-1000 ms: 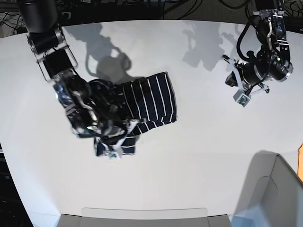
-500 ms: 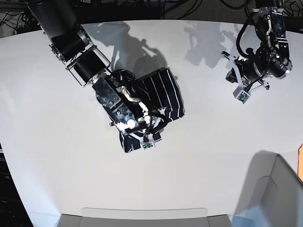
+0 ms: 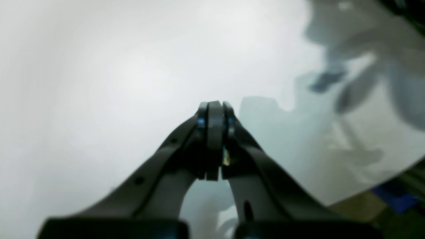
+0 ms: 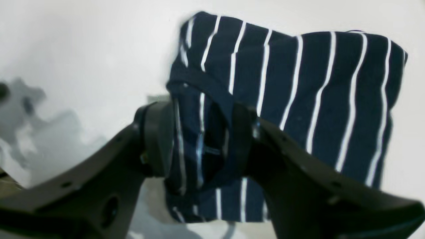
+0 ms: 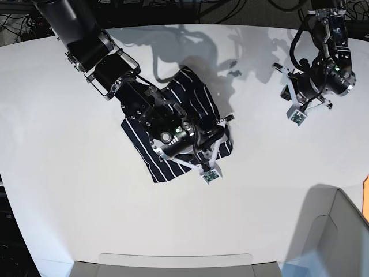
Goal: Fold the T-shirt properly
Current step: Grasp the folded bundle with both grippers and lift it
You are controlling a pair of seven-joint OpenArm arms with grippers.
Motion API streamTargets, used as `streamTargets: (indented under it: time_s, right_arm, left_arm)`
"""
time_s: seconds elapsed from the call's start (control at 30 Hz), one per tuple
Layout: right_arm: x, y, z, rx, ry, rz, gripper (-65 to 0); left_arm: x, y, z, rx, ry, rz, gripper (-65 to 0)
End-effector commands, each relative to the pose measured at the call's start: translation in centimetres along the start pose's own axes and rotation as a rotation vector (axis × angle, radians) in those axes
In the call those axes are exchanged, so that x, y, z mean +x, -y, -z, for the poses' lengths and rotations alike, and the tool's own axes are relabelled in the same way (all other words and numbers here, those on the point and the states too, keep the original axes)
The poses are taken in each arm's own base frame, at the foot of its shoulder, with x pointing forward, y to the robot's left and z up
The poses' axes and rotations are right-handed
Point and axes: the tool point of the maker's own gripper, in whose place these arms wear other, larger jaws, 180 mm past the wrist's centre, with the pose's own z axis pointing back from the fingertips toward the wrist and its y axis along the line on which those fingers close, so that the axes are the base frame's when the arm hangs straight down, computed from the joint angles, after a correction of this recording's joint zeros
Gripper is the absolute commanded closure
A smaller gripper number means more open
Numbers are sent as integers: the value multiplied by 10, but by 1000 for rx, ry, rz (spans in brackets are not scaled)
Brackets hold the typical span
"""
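The T-shirt (image 5: 195,97), dark navy with thin white stripes, lies partly folded on the white table (image 5: 69,190), left of centre. My right arm reaches over it and hides its middle. My right gripper (image 5: 223,128) is open around a bunched fold of the T-shirt (image 4: 315,99); in the right wrist view the fabric fills the gap between the fingers (image 4: 156,139) of the gripper (image 4: 202,132). My left gripper (image 5: 283,81) hovers at the far right, well apart from the shirt. In the left wrist view it (image 3: 214,116) is shut and empty above bare table.
A grey bin (image 5: 337,231) stands at the front right corner. A pale tray edge (image 5: 173,259) runs along the front. Cables lie beyond the table's back edge (image 5: 190,11). Arm shadows fall on the table behind the shirt.
My right arm has swung to the right and forward, and the shirt has shifted right and spread out. The left arm has barely moved.
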Motion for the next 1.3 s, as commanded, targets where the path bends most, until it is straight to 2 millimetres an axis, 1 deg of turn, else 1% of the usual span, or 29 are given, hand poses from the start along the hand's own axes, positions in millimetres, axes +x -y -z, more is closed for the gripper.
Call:
streamTargets:
  time_s: [0.0, 0.07, 0.1, 0.13, 0.2, 0.23, 0.33, 0.37, 0.4, 0.5, 0.53, 0.57, 0.63, 0.73, 0.83, 0.87, 0.93, 1.0, 1.07, 1.2, 1.23, 1.27]
  right_arm:
    - [20, 4, -13, -12, 61, -8, -290]
    - [29, 8, -20, -35, 120, -19, -285]
    - [29, 21, -23, -78, 136, -27, -275]
    - [28, 34, -25, -119, 149, -32, -257]
    - [24, 54, -26, -178, 143, -39, -199]
    - [20, 71, -28, -217, 136, -26, -157]
    - [12, 106, -36, -263, 129, 55, -36]
    - [5, 118, -38, -272, 121, 89, 0]
    - [1, 133, -43, -285, 124, 118, 0]
    - [-14, 164, -52, -311, 113, 144, 0]
    - [-22, 175, -55, -324, 105, 146, 0]
    - [-29, 185, -57, -332, 98, 141, 0]
    - [-45, 199, -61, -345, 71, 108, 0]
    - [-61, 205, -55, -334, 21, 63, 0]
    - [-82, 214, -40, -333, -60, 64, 0]
    - [-85, 215, -34, -334, -65, 65, 0]
    - [-90, 209, -16, -309, -78, 53, 0]
    - [-97, 200, -1, -286, -107, 22, 0]
    - [-106, 188, 12, -265, -145, -24, 0]
    - [-113, 162, 24, -220, -182, -100, 0]
    - [-116, 153, 26, -207, -188, -122, 0]
    - [-115, 142, 27, -192, -180, -154, 0]
  left_arm:
    - [8, -7, -5, 24, 27, 11, 0]
    - [7, -9, -6, 36, 19, 17, 0]
    - [8, -11, -6, 41, 22, 18, 0]
    - [16, -13, -8, 50, 40, 22, 0]
    - [33, -19, -11, 65, 83, 29, 0]
    - [46, -18, -12, 64, 117, 27, 0]
    - [76, -13, -14, 53, 201, 22, 0]
    - [88, -8, -14, 41, 233, 17, 0]
    - [98, -1, -13, 25, 258, 23, 0]
    - [122, 25, -11, -27, 304, 100, 0]
    - [130, 41, -8, -60, 315, 147, 0]
    - [138, 61, -4, -106, 326, 202, 0]
    - [145, 101, 3, -192, 343, 299, 0]
    - [148, 141, 6, -282, 366, 382, 0]
    - [144, 177, 9, -366, 364, 453, 0]
    - [144, 187, 10, -385, 361, 480, 0]
    - [147, 198, 12, -406, 351, 524, 0]
    - [145, 204, 19, -423, 326, 549, 0]
    - [137, 203, 34, -435, 270, 543, 0]
    - [127, 184, 63, -425, 165, 495, 0]
    - [123, 179, 71, -424, 136, 478, 0]
    - [121, 173, 78, -419, 113, 465, 0]
